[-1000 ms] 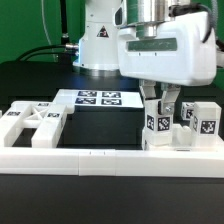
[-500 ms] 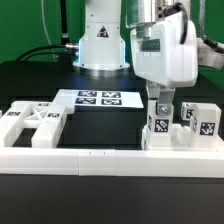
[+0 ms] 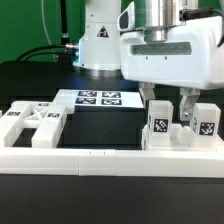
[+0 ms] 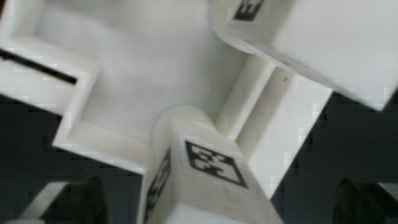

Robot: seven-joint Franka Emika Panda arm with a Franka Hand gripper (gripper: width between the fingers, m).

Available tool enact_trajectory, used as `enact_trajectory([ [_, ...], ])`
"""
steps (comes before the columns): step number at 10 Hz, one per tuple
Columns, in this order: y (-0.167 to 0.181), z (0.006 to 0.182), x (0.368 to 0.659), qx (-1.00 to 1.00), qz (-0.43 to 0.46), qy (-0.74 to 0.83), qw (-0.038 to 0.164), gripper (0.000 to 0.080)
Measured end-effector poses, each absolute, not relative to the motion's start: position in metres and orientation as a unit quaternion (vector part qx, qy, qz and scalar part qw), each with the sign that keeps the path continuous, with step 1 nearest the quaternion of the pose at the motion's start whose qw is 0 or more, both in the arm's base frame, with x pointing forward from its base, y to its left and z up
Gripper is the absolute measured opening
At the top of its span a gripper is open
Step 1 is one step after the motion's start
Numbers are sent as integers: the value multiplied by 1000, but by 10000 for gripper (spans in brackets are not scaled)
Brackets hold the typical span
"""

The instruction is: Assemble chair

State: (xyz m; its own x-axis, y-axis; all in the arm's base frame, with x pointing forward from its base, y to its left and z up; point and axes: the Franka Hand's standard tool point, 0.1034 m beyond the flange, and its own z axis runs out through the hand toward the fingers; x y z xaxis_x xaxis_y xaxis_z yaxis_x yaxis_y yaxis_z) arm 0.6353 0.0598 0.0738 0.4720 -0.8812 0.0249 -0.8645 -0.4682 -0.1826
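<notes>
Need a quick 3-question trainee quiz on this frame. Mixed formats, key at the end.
1. The fingers are: A) open, B) shut on a part, C) out of view.
2. True or false: the framed panel lies at the exterior view's right.
3. Which part stands just beneath the fingers?
Key: 1 A. 2 False, it lies at the exterior view's left. 3 The upright tagged post.

a robotics lab: marker board (image 3: 100, 98) on a black table (image 3: 30, 82).
</notes>
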Motion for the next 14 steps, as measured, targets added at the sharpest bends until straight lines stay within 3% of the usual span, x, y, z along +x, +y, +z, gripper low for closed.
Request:
enact_trajectory([
  [8,47,75,637,-983,-76,162,41,649],
  [12,51,75,637,-997,-77,22,4,649],
  [13,49,74,637,-997,-76,-19,-6,502],
  [14,49,74,637,-997,-76,-12,-5,502],
])
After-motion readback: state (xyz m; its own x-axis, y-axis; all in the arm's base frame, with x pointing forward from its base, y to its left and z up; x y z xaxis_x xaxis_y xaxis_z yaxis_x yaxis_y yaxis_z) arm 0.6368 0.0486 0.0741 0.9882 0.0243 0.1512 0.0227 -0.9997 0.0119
